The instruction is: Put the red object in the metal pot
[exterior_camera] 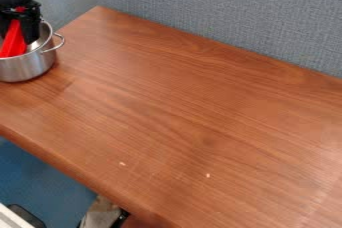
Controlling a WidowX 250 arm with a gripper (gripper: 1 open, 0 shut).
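Observation:
The metal pot stands at the far left edge of the wooden table, small, round and shiny. My gripper reaches down into it from above, its black fingers on either side of the red object. The red object stands steeply tilted, its lower end inside the pot below the rim. My gripper looks shut on it. The bottom of the pot and the red object's lower tip are hidden by the pot's wall.
The brown wooden table stretches right and toward the front from the pot. A grey-blue textured wall rises behind it. The table's front-left edge drops off to a blue floor.

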